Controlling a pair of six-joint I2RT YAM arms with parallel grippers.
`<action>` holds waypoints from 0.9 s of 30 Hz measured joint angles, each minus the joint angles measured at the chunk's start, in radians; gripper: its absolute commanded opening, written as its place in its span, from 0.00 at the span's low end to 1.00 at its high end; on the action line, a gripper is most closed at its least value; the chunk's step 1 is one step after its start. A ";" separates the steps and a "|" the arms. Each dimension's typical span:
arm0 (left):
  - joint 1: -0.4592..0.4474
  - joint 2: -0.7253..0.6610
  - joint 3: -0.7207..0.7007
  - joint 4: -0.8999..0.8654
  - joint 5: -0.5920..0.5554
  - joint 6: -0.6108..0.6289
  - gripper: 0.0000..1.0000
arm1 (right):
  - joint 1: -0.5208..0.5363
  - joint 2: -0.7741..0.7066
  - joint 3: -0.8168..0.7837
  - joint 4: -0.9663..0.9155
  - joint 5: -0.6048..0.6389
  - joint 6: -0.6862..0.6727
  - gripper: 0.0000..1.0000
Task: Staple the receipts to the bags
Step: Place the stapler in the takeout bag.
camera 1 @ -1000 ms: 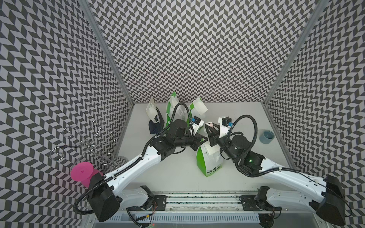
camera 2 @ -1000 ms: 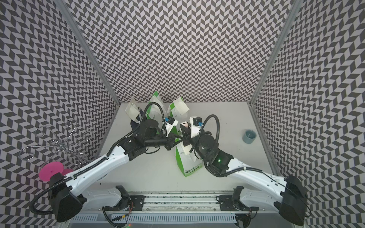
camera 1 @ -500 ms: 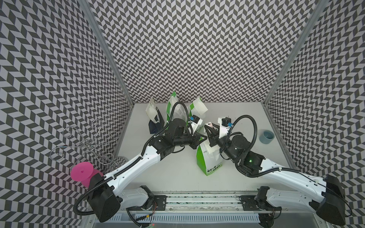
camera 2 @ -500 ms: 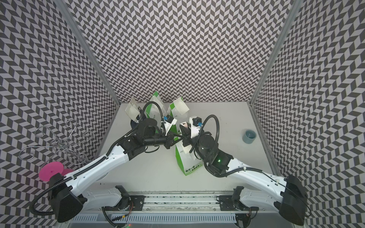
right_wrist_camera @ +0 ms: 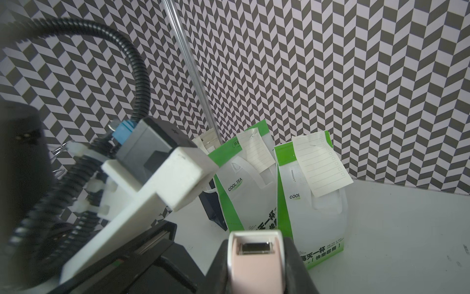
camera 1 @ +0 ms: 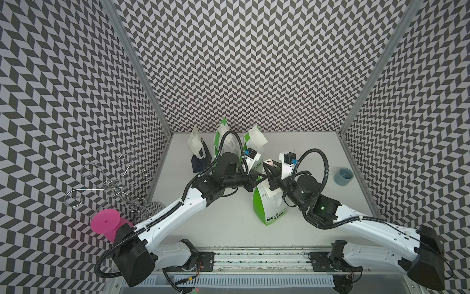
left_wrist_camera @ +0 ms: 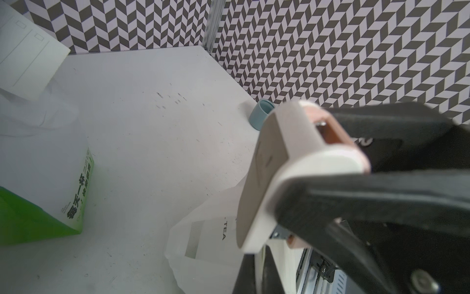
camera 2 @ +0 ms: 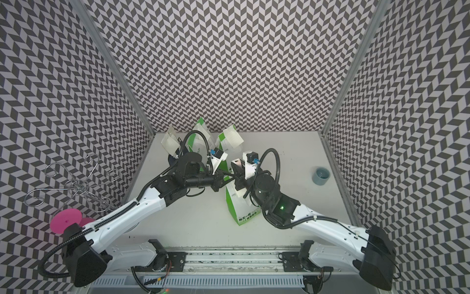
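A green-and-white bag point(camera 1: 269, 211) point(camera 2: 241, 211) stands mid-table. At its top edge my left gripper point(camera 1: 258, 178) point(left_wrist_camera: 259, 277) is shut, with a thin pale strip pinched between the fingers; whether that strip is a receipt I cannot tell. My right gripper point(camera 1: 269, 169) point(right_wrist_camera: 255, 254) is shut on the pinkish-white stapler point(camera 1: 268, 162) point(left_wrist_camera: 279, 165), which sits just over that same edge. At the back stand two green bags point(right_wrist_camera: 244, 193) point(right_wrist_camera: 310, 219), each with a lined receipt point(right_wrist_camera: 256, 150) point(right_wrist_camera: 320, 165) hanging from its top. A navy bag point(camera 1: 199, 163) stands beside them with a pale slip point(camera 1: 195, 142) at its top.
A grey-blue cup point(camera 1: 343, 176) point(left_wrist_camera: 262, 114) stands near the right wall. A wire hook stand point(camera 1: 112, 183) and a pink disc point(camera 1: 105, 224) sit by the left wall. The arms' rail point(camera 1: 254, 257) runs along the front edge.
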 measured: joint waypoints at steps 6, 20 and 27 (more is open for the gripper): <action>0.000 -0.007 0.000 0.005 -0.008 0.032 0.00 | 0.003 0.000 0.002 -0.016 0.006 0.007 0.17; 0.000 -0.062 -0.051 0.031 -0.028 0.208 0.00 | 0.007 -0.024 0.034 -0.160 -0.062 0.091 0.66; 0.038 -0.063 -0.034 0.037 0.058 0.337 0.00 | 0.005 -0.212 0.039 -0.275 -0.118 0.085 0.75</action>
